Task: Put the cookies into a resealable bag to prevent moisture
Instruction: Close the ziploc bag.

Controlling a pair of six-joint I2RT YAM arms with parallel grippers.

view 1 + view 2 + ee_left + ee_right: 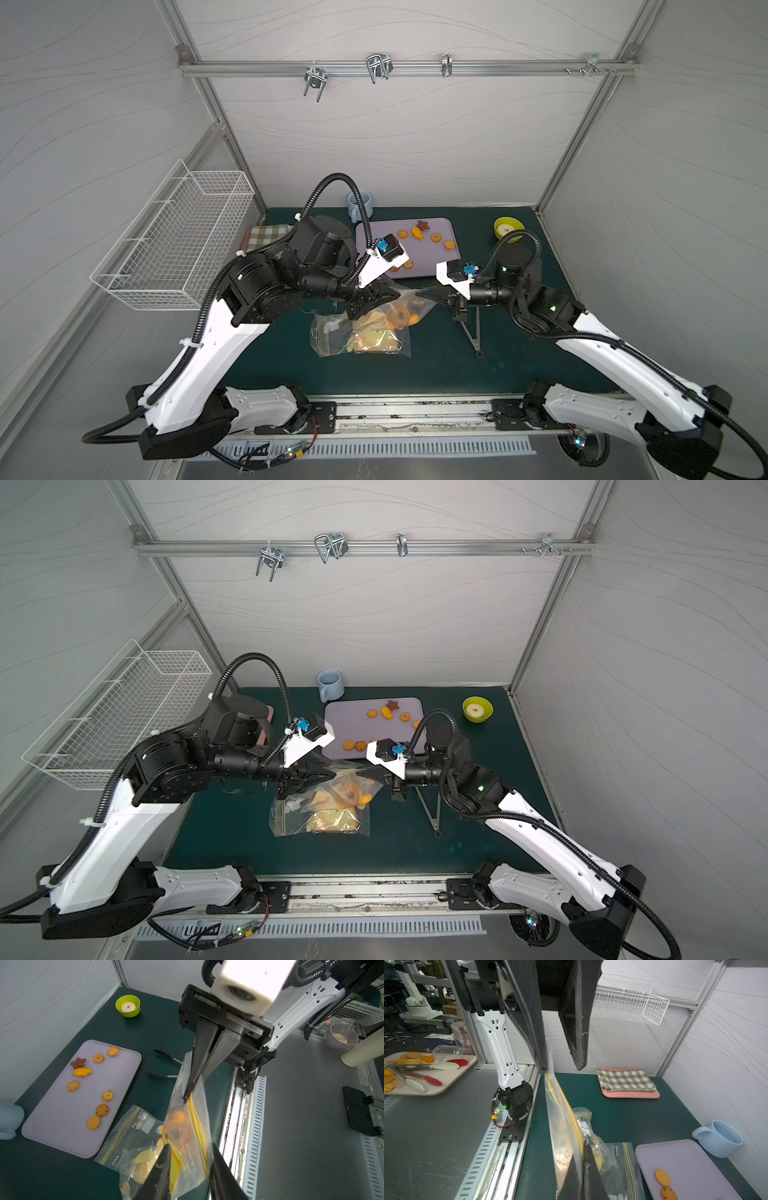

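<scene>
Eight cookies (82, 1072) wait on the tray (52, 1126), some in the bag (187, 1126); the right tool (188, 1097) pinches its zip edge, the left tool (561, 1068) stands half open around it and probably must close to spread the mouth.

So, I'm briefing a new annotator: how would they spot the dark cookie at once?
Find the lavender tray on the green table. Near its far edge, next to the orange fish cookie, lies the star cookie. It is the only dark brown one; the rest are orange-golden.
</scene>
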